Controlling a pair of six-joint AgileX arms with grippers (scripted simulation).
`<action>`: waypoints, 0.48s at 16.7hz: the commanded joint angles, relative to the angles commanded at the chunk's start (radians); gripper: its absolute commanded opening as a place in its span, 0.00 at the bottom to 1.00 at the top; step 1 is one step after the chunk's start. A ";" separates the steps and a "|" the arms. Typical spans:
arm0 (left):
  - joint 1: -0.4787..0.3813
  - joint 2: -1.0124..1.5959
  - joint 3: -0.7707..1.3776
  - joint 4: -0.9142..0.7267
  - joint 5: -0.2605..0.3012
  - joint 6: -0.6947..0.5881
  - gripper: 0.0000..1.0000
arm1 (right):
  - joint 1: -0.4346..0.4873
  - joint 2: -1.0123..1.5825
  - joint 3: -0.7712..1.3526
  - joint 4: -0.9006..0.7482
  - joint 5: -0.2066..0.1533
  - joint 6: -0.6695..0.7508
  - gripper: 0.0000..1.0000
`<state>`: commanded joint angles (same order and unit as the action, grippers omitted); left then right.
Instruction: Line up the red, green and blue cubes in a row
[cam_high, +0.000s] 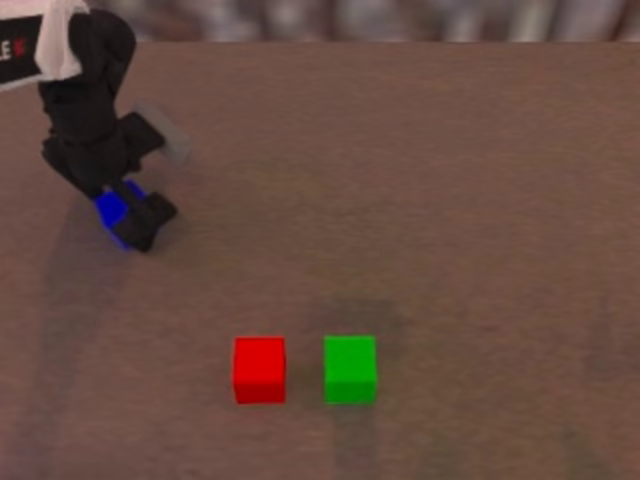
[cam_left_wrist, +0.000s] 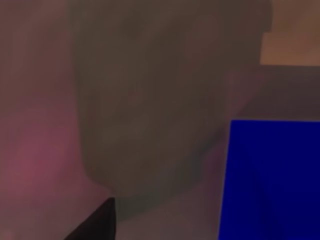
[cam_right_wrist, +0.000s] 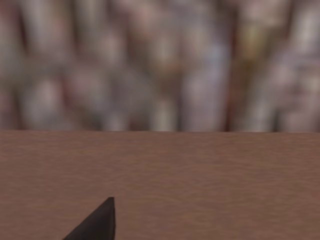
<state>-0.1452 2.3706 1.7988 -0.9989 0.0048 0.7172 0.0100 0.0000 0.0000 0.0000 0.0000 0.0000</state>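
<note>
Step in hand: our left gripper (cam_high: 128, 215), far left, jaws open at the blue cube (cam_high: 110, 210). Red cube (cam_high: 259, 369) and green cube (cam_high: 350, 369) sit aligned, near centre (right arm unseen). Next, we judge: blue set beside them in line.

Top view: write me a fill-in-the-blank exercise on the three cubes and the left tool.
1. The cube sitting directly beside the red cube is the ____ one.
2. The left tool is at the ____ cube, far from the other two.
3. Of the pair near the table's front edge, the green cube lies on the ____ side.
4. The right arm is ____ in the top view.

Missing words: green; blue; right; absent
</note>
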 joint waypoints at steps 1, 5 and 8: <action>0.000 0.000 0.000 0.000 0.000 0.000 0.85 | 0.000 0.000 0.000 0.000 0.000 0.000 1.00; 0.000 0.000 0.000 0.000 0.000 0.000 0.55 | 0.000 0.000 0.000 0.000 0.000 0.000 1.00; 0.000 0.000 0.000 0.000 0.000 0.000 0.32 | 0.000 0.000 0.000 0.000 0.000 0.000 1.00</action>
<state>-0.1452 2.3706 1.7988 -0.9989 0.0048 0.7172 0.0100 0.0000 0.0000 0.0000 0.0000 0.0000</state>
